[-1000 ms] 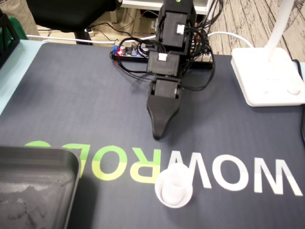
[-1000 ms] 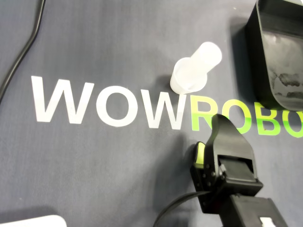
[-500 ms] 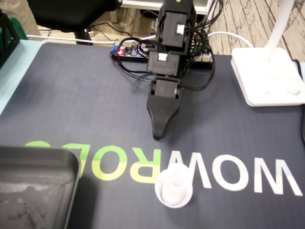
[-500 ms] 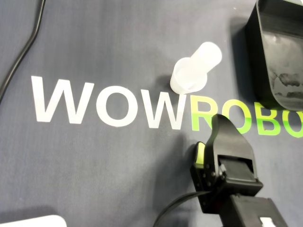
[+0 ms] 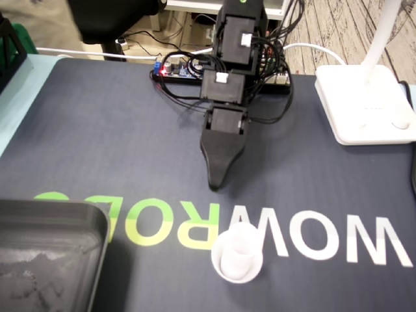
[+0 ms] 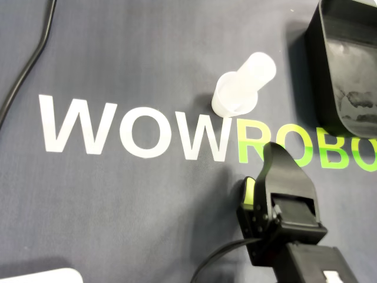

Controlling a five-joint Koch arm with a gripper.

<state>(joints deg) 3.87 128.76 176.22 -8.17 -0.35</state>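
Cup (image 5: 237, 255) stands vertical, wide rim down, narrow end upward.

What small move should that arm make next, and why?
Probably ease the gripper toward the clear plastic cup, opening its jaws on the way. The cup stands upright and untouched on the mat, and the gripper's tip hangs short of it with bare mat between them.

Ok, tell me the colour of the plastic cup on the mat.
The cup is translucent white, clearest in the overhead view.
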